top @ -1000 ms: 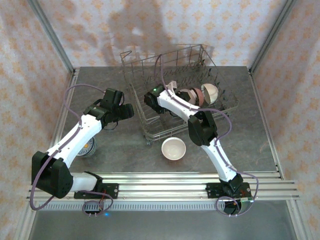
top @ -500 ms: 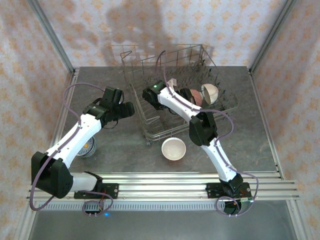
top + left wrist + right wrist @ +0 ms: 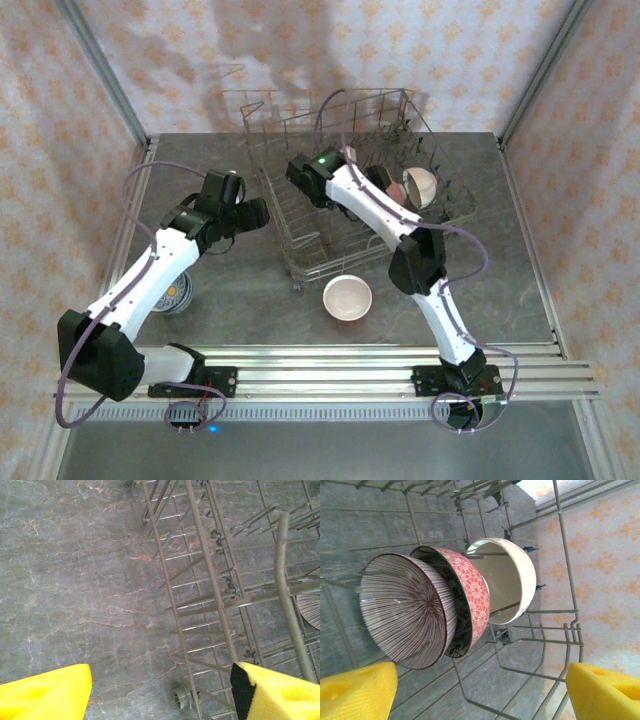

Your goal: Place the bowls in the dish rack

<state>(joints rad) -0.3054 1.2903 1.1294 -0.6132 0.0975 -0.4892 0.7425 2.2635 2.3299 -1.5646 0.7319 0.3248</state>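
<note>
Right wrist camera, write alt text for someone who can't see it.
A striped bowl, a red patterned bowl and a white bowl stand on edge in the dish rack. The right hand is open and empty.

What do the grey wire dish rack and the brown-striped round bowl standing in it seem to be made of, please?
Grey wire dish rack: likely metal, dull grey finish; thin rigid rods.
Brown-striped round bowl: probably glazed ceramic; smooth surface, fine painted lines, thin rim.
</note>
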